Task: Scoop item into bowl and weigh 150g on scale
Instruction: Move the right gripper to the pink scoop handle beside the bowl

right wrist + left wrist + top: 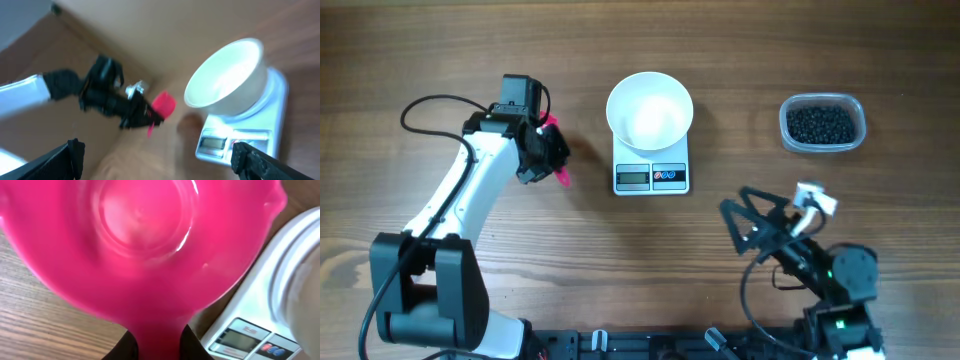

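Note:
The white bowl [650,110] sits empty on the white scale [652,177] at the table's centre back. The item, black pellets [820,123], fills a clear tub [823,123] at the back right. My left gripper [552,155] hovers just left of the scale, shut on the handle of a pink scoop [563,176]. In the left wrist view the empty scoop [145,245] fills the frame, its handle between the fingers of the left gripper [159,347], with the scale [245,340] and bowl [300,280] at right. My right gripper [745,215] stands open and empty at the front right.
The right wrist view looks across the wood table at the bowl [227,80], the scale [235,137] and the pink scoop [163,105], with my right gripper's fingers [70,155] wide apart. The left arm's black cable [430,103] loops at the back left.

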Controlling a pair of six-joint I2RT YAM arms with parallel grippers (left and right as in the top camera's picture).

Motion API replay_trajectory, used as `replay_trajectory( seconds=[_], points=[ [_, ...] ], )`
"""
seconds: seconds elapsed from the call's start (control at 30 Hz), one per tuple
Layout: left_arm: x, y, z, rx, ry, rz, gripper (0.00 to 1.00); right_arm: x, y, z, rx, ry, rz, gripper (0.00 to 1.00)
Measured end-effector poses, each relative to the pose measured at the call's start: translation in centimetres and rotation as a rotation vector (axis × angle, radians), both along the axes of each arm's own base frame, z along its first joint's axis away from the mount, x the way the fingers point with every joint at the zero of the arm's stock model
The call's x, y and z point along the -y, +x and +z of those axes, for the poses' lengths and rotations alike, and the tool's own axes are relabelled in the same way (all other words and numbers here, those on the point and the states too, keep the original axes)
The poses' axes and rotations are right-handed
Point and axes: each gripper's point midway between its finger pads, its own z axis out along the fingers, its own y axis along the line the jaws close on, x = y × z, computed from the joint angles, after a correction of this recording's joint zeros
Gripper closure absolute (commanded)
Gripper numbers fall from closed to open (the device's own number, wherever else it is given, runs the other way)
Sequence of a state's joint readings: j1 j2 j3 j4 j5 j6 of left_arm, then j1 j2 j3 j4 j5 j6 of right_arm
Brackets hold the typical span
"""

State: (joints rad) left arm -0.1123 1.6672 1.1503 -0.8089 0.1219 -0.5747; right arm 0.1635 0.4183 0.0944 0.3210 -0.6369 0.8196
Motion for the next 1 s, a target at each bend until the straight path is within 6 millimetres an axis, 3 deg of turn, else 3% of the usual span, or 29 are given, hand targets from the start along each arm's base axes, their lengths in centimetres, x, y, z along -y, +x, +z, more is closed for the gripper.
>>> replay_trajectory(
  seconds=[0.07, 0.13, 0.17, 0.3, 0.47, 0.67, 0.8, 1.0],
  points=[
    [0.2, 0.2, 0.6, 0.013, -0.01, 0.001, 0.95, -2.3, 0.2, 0.4, -0.02, -0.044, 0.081, 0.0],
    [0.2, 0.3, 1.5, 0.033, -0.019, 0.013, 0.95, -6.0, 0.6, 0.6, -0.031, -0.1, 0.18, 0.0],
    [0.3, 0.3, 2.2, 0.05, -0.028, 0.024, 0.95, -8.5, 0.9, 0.5, -0.047, -0.13, 0.232, 0.0],
    [0.6, 0.3, 3.9, 0.087, -0.064, 0.065, 0.95, -14.2, 2.6, -0.6, -0.076, -0.176, 0.315, 0.0],
    [1.5, 0.2, 4.4, 0.078, -0.136, 0.12, 0.96, -19.7, 4.2, -1.4, -0.045, -0.141, 0.379, 0.02],
    [1.9, 0.3, 4.6, 0.074, -0.171, 0.138, 0.96, -22.7, 5.9, -4.1, -0.158, -0.1, 0.403, 0.14],
    [2.0, 0.3, 4.6, 0.075, -0.173, 0.142, 0.96, -23.5, 5.7, -4.1, -0.18, -0.084, 0.408, 0.24],
    [2.2, 0.7, 4.8, 0.084, -0.199, 0.174, 0.96, -23.8, 6.5, -4.1, -0.21, -0.059, 0.342, 0.27]
  ],
)
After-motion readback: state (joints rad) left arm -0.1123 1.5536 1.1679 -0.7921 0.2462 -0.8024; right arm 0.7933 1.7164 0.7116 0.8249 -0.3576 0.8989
